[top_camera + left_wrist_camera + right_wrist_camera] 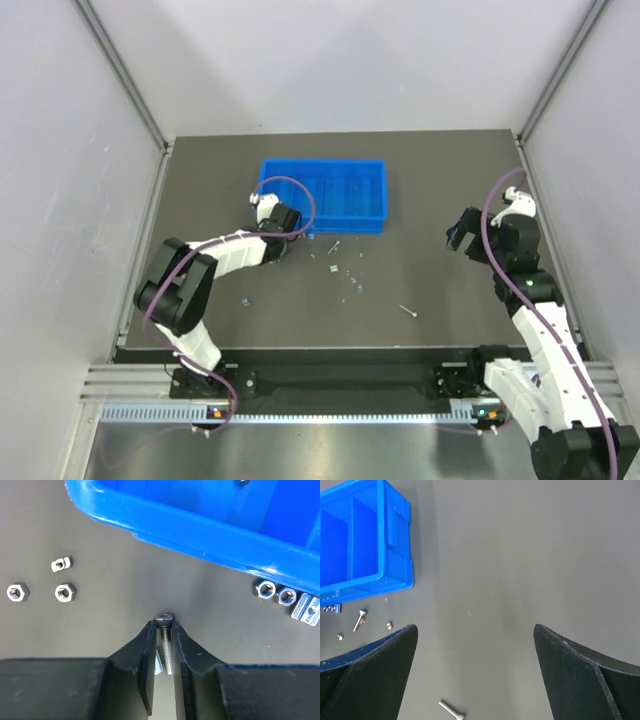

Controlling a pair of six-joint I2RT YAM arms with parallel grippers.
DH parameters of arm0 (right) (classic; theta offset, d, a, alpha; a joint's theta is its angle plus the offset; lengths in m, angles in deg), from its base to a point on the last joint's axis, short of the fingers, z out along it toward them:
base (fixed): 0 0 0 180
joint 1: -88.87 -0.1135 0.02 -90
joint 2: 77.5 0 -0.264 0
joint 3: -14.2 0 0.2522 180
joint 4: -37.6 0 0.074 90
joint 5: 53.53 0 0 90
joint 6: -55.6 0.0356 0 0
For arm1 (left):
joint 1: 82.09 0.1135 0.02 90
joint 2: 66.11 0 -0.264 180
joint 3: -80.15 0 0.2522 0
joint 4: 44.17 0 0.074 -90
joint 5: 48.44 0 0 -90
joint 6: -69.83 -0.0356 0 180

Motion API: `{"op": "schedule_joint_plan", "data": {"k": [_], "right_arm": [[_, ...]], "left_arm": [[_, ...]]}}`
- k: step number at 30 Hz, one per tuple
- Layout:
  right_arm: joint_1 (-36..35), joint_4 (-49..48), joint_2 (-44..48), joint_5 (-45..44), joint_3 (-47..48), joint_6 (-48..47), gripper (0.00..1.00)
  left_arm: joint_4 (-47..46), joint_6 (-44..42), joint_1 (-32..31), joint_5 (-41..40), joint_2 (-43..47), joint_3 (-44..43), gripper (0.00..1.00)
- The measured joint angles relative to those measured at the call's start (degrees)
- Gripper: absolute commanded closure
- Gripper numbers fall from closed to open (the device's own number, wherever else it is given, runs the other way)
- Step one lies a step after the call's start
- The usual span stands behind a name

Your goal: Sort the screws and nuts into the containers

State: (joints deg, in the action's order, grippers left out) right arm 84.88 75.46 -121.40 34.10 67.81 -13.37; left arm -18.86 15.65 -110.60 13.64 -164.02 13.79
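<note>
left arm [225, 255]: rises from its base at lower left, folds back at the elbow, and the forearm runs right and up toward the near left corner of the tray [322, 162]. the left pincer [165, 625] sits low over the bench [430, 180], just in front of the tray wall. its fingers [145, 655] stand narrow and are closed on a screw [167, 650]. the shaft lies lengthwise between them and the head shows at the fingertips.

nuts [65, 592]: in the left wrist view, two hex nuts and one squarish nut lie on the bench at left. more nuts lie at right, close under the tray's edge.

right arm [535, 310]: extends from lower right up along the right side of the frame. the right pincer [475, 627] hangs above bare bench, well apart from the tray, fingers spread wide and holding nothing. a second screw [451, 710] lies below it at the bottom edge of the right wrist view, and a third [360, 619] lies near the tray.
</note>
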Motion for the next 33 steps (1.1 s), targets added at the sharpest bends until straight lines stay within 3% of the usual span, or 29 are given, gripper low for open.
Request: {"op": "schedule_joint_plan", "data": {"k": [7, 13, 21, 27, 33], "right_arm": [[0.0, 0.0, 0.0, 0.0, 0.0, 0.0, 0.00], [0.0, 0.4, 0.4, 0.0, 0.0, 0.0, 0.00], [0.0, 0.9, 1.6, -0.1, 0.0, 0.0, 0.00], [0.0, 0.9, 1.6, 0.1, 0.0, 0.0, 0.00], [0.0, 0.9, 1.8, 0.1, 0.4, 0.0, 0.00]], "left_arm": [[-0.3, -0.2, -0.8, 1.5, 2.6, 2.2, 0.81], [0.8, -1.7, -3.6, 2.2, 10.7, 2.5, 0.81], [-0.6, -7.9, -2.4, -0.2, 18.2, -3.8, 0.77], [-6.6, -11.9, 4.9, 2.5, 10.9, -11.6, 0.77], [-10.9, -16.2, 5.9, 3.5, -0.6, -18.3, 0.76]]}}
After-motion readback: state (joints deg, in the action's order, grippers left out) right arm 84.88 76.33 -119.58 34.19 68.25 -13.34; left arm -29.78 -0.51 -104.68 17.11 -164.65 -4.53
